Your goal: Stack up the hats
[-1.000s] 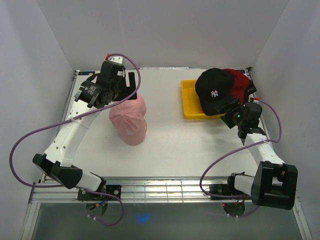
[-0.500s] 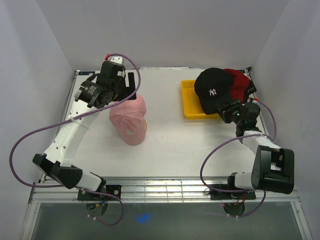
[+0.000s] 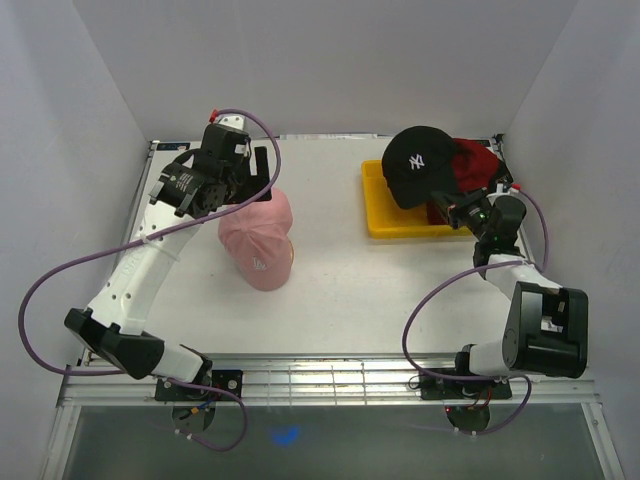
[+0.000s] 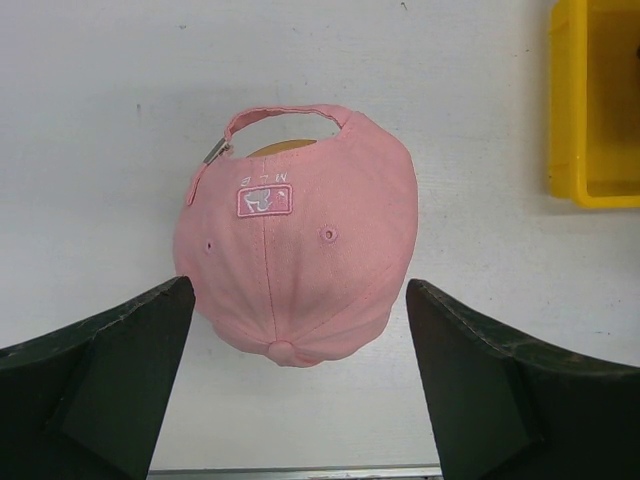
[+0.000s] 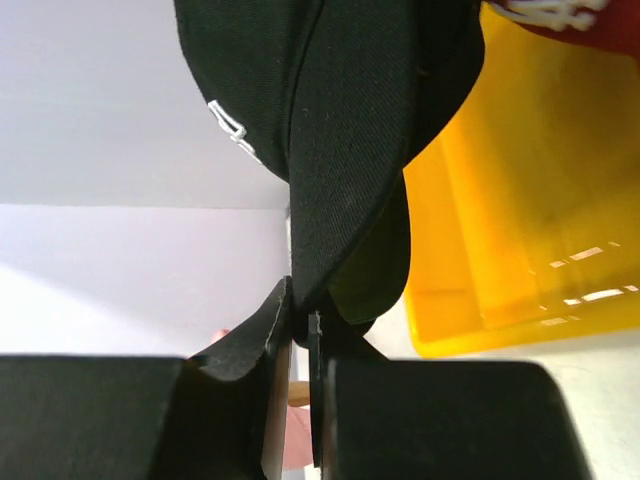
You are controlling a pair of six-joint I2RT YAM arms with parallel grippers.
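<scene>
while left fingers (image 4: 100,370) spread over domed pink cap (image 4: 295,250), right fingers (image 5: 245,345) pinch black cap (image 5: 350,120), probably curved brim.

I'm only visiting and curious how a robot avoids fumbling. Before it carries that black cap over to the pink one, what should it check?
1. Right gripper shut on the black cap by its brim: ok.
2. Black cap raised above the yellow tray: ok, it appears lifted.
3. Pink cap sitting crown up, ready to take another: ok.
4. Space above the pink cap free: not ok, the left gripper hangs open right over it.
5. Red cap free of the black one: cannot tell, the black cap hides where they meet.
</scene>
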